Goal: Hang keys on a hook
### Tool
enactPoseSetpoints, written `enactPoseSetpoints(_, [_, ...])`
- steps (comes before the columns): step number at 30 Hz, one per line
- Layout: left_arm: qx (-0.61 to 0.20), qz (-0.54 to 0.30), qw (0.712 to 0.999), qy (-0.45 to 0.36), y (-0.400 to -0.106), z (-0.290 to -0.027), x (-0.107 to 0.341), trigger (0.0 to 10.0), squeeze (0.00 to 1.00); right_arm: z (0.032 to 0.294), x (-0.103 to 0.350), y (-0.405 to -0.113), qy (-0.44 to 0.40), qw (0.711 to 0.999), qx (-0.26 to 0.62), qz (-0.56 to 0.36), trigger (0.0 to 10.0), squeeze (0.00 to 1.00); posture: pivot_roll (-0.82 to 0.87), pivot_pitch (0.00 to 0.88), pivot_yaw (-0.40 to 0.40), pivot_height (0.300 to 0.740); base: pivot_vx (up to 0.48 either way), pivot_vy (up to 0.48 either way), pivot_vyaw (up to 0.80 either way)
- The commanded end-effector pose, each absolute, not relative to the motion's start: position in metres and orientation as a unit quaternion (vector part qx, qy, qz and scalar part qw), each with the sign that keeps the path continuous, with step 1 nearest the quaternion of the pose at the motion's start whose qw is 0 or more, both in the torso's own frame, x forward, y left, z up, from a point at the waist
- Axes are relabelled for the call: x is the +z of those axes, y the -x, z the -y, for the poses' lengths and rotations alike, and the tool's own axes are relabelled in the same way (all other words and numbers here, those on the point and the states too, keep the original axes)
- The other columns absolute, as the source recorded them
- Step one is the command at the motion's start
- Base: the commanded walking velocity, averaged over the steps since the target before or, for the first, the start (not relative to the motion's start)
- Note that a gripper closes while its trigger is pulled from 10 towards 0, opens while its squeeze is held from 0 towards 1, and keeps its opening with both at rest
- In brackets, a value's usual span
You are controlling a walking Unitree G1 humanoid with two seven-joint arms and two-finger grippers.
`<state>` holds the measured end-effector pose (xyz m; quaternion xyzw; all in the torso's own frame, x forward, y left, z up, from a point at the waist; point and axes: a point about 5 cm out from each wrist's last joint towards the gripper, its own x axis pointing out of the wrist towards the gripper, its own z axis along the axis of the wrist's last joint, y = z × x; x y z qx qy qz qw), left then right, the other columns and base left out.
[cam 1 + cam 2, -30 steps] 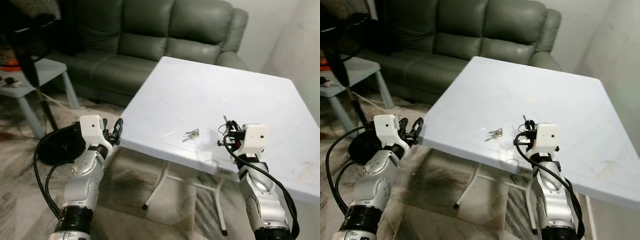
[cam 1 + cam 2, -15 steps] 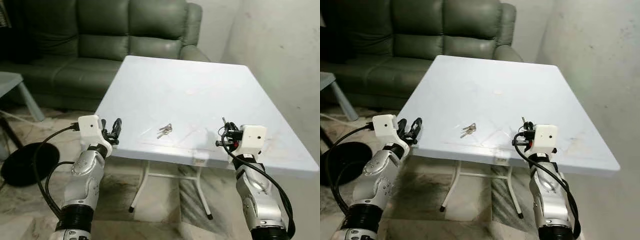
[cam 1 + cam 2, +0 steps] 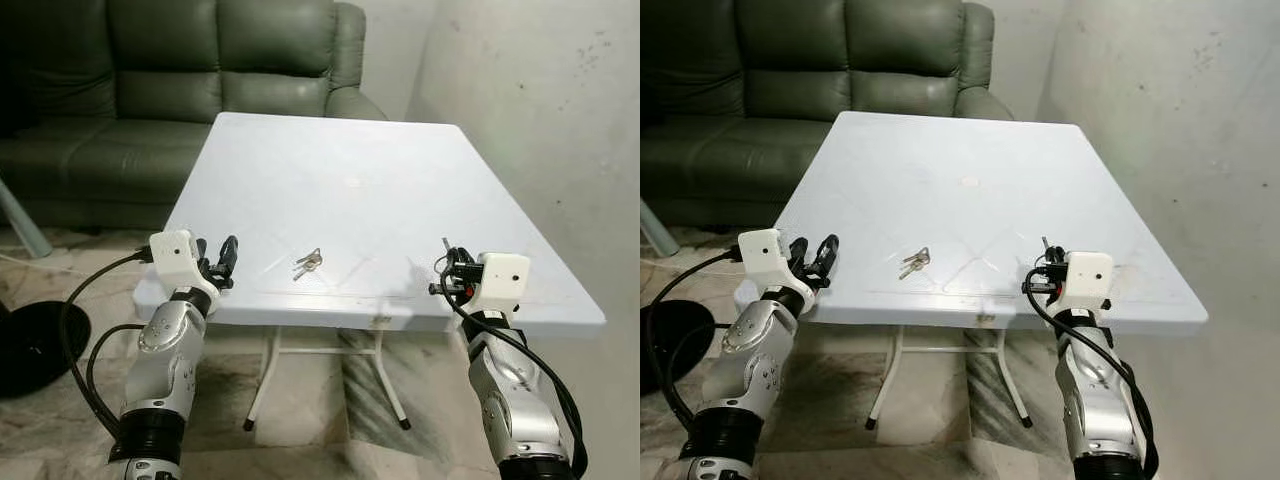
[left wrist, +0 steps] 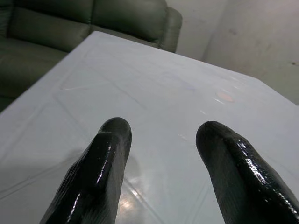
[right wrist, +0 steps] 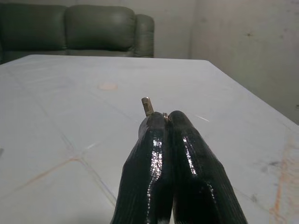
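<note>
Head views
Table: the white square table [image 3: 330, 190] is the landmark; a dark green sofa [image 3: 180, 90] stands beyond its far edge and a pale wall [image 3: 530, 110] runs along its right side.
Keys: a small bunch of keys [image 3: 307, 264] lies flat on the table, near the front edge and a little left of the middle.
Left gripper: the left gripper [image 3: 222, 262] hovers at the table's front left corner, well apart from the keys, its two fingers spread and nothing between them.
Right gripper: the right gripper [image 3: 447, 262] is over the table's front right part, near the front edge, fingers pressed together on a small metal piece [image 3: 446, 243] that sticks up past their tips.

Left wrist view
Left fingers: the two black fingers [image 4: 100, 172] stand apart with bare white tabletop between them; the sofa [image 4: 121, 21] shows beyond the table's far edge.

Right wrist view
Right fingers: the black fingers [image 5: 152, 163] are closed against each other, pinching the small metal piece [image 5: 147, 106], which pokes out above the tips; what exactly it is I cannot tell.
Tabletop: the white surface [image 5: 60, 116] stretches ahead toward the sofa [image 5: 93, 28].
</note>
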<state>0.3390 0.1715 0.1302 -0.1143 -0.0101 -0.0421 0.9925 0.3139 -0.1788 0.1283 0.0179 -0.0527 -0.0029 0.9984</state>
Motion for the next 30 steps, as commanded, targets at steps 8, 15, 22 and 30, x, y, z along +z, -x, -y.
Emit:
enactPoseSetpoints(8, [-0.035, 0.008, 0.993, 0.11, -0.3364, -0.1736, 0.129, 10.0, 0.0, 0.1772, 0.13, -0.3101, -0.015, 0.998, 0.004, 0.057, 10.0, 0.0, 0.03, 0.0, -0.062, 0.74, 0.0, 0.18, -0.76])
enactPoseSetpoints(15, [-0.033, 0.003, 0.993, 0.111, -0.3362, -0.1726, 0.128, 10.0, 0.0, 0.177, 0.1297, -0.3098, -0.014, 0.998, 0.007, 0.055, 10.0, 0.0, 0.03, 0.0, -0.066, 0.74, 0.0, 0.0, -0.76])
enactPoseSetpoints(22, [-0.031, 0.006, 0.993, 0.115, -0.335, -0.1721, 0.1283, 10.0, 0.0, 0.1766, 0.13, -0.3106, -0.013, 0.998, 0.011, 0.054, 10.0, 0.0, 0.03, 0.0, -0.07, 0.74, 0.0, 0.0, -0.76])
enactPoseSetpoints(30, [-0.028, 0.006, 0.993, 0.111, -0.3342, -0.1733, 0.1279, 10.0, 0.0, 0.1744, 0.1305, -0.3113, -0.013, 0.998, 0.015, 0.054, 10.0, 0.0, 0.04, 0.0, -0.073, 0.74, 0.0, 0.0, -0.76])
